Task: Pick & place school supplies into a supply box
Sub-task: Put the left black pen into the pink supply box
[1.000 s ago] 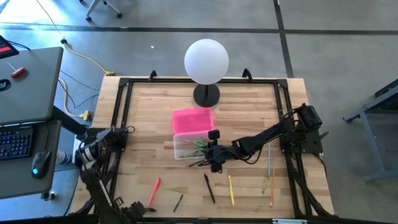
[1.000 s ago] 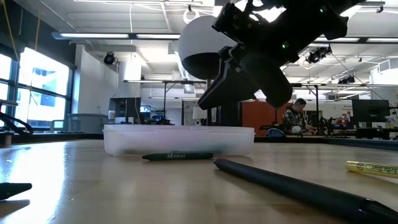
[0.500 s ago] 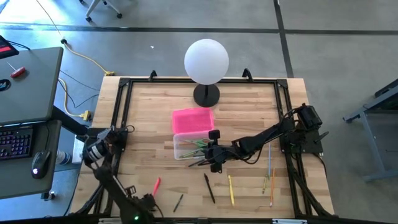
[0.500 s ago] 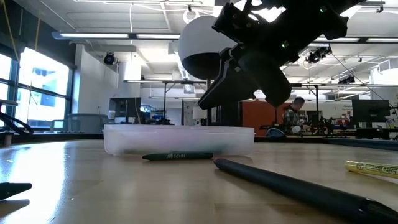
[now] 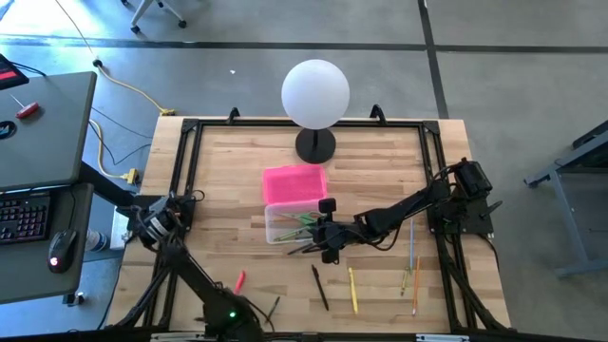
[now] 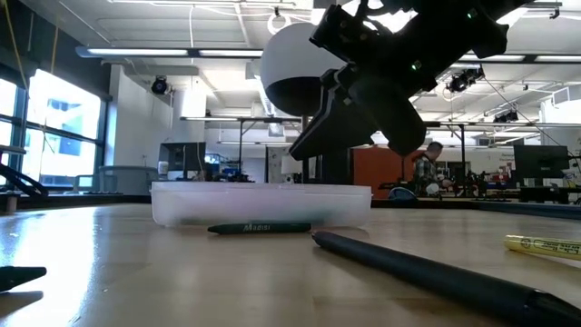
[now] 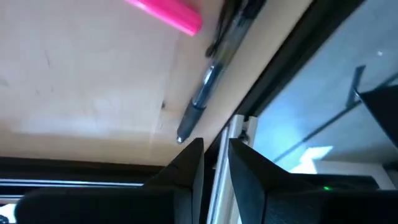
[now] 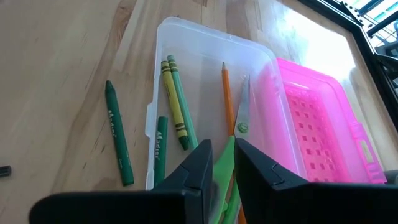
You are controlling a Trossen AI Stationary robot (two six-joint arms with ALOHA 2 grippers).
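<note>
The right pincer (image 8: 219,163) is hovering over the clear box (image 8: 205,56), empty and a little open above the green handle of the scissors (image 8: 239,118), whose blades are pointing ahead into the box beside crayons (image 8: 174,99); scissors are light, stiff and slippery, best gripped at the handle; the left pincer (image 7: 214,155), nearly together and empty, is hanging above a pen (image 7: 199,102) at the tabletop (image 7: 81,81) edge

Scissors (image 8: 239,127) inside open supply box (image 8: 205,56)
</note>
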